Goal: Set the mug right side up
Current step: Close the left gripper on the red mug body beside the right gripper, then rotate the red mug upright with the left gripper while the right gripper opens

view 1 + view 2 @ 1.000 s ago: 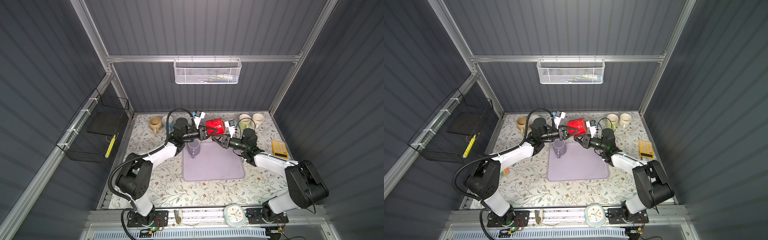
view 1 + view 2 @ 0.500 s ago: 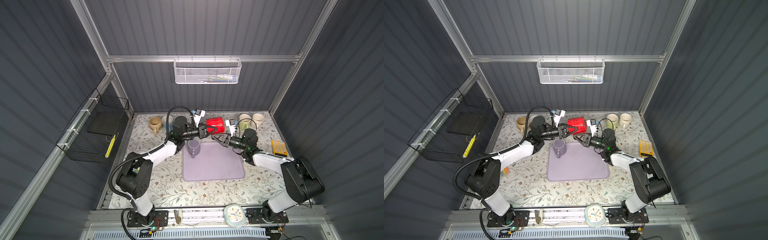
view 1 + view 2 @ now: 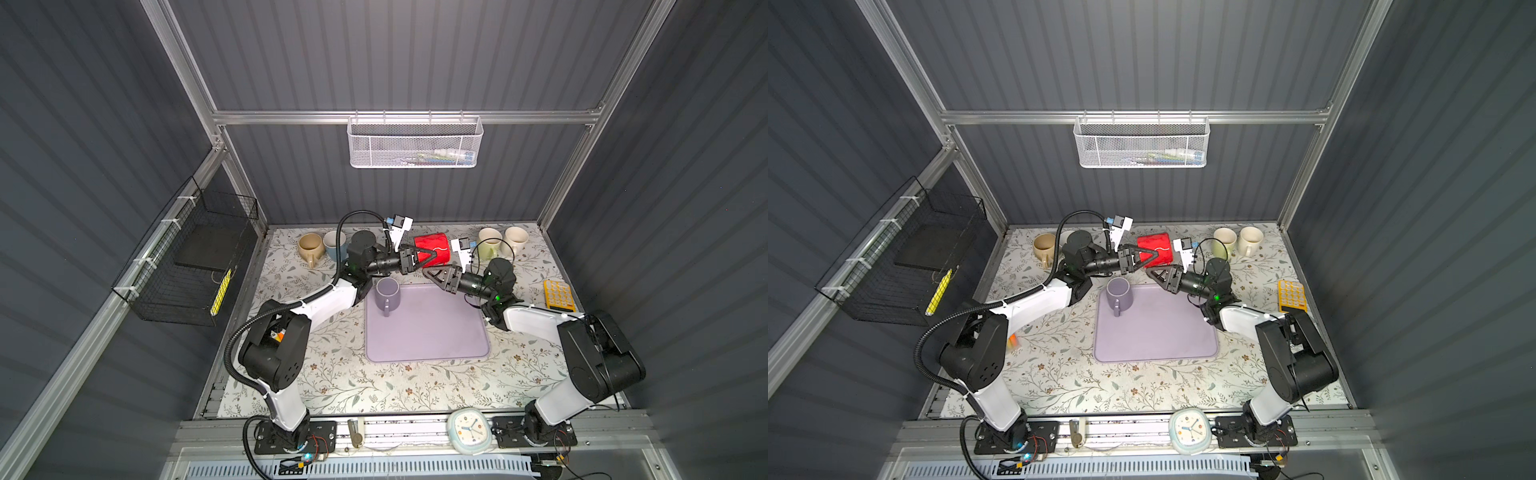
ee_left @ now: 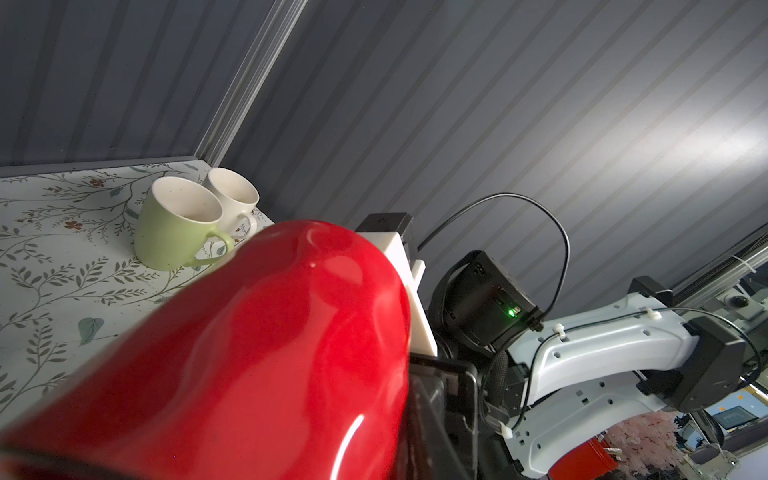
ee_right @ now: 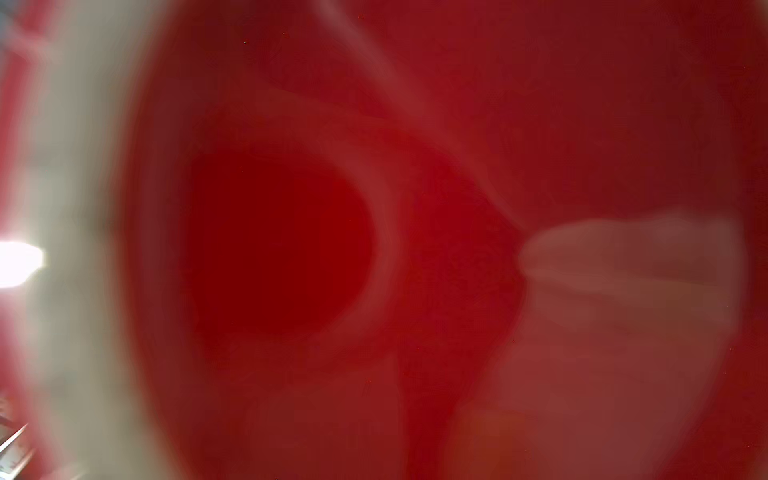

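Red mug (image 3: 437, 244) lies sideways, mouth toward right gripper (image 3: 429, 272); left gripper (image 3: 432, 252) pinches it, right's jaws unreadable.

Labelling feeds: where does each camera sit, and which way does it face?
Top views: high above the front edge, looking down on the table; left arm and right arm show.
Left wrist: on its arm, looks over the red mug towards the green mug; right arm shows.
Right wrist: blurred, close on the red mug; body unclear.
Shared: red mug, in every view.
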You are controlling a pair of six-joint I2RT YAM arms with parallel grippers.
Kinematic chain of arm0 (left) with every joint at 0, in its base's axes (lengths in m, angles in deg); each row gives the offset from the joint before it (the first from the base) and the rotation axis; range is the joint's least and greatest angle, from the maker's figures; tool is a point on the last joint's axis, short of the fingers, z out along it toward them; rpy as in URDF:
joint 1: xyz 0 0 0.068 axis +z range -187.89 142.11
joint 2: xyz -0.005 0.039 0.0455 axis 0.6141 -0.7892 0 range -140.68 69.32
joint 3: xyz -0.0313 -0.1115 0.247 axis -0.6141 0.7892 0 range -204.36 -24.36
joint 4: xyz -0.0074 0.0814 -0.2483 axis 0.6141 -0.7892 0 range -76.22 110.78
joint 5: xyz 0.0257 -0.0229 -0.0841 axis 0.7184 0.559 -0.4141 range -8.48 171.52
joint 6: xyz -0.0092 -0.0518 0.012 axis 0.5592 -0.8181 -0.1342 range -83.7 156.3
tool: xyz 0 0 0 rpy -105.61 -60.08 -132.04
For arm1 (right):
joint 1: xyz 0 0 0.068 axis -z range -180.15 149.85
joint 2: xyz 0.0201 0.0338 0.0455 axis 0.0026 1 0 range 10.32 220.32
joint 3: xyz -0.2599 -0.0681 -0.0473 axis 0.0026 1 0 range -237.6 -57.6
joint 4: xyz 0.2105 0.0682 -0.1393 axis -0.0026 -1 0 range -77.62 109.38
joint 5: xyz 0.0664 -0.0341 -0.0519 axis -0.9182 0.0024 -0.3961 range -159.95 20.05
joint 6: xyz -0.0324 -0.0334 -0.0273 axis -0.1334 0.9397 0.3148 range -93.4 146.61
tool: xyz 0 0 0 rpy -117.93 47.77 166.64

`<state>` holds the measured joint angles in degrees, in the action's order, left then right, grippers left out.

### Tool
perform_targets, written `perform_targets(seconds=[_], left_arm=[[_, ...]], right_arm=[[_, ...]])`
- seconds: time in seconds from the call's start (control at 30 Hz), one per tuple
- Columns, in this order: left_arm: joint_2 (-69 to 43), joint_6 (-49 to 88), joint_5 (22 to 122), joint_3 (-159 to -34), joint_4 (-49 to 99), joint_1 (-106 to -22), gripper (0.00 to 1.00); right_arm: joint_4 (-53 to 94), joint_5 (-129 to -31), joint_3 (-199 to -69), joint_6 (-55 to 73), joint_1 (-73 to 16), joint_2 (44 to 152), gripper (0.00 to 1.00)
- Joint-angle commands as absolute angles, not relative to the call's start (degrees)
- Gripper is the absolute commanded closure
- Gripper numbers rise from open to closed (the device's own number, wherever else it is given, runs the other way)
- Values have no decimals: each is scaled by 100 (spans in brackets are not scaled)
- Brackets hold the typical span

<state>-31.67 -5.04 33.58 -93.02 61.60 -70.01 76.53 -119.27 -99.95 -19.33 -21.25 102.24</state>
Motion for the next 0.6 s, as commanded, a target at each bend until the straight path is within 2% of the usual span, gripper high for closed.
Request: perform_targets(seconds=[0.0, 0.27, 0.57], left_arm=[[-3186, -549, 3386, -9539, 6464, -7093, 94], [-3055, -448, 3503, -9442, 6337, -7028, 100], [-2826, -226, 3647, -9336, 6010, -6894, 100]], right_arm=[[8070, -11917, -9962, -1828, -2186, 10296, 62], [8222, -11763, -9790, -1875, -2137, 10349, 60], [8258, -11646, -9683, -1936, -2077, 10432, 58]])
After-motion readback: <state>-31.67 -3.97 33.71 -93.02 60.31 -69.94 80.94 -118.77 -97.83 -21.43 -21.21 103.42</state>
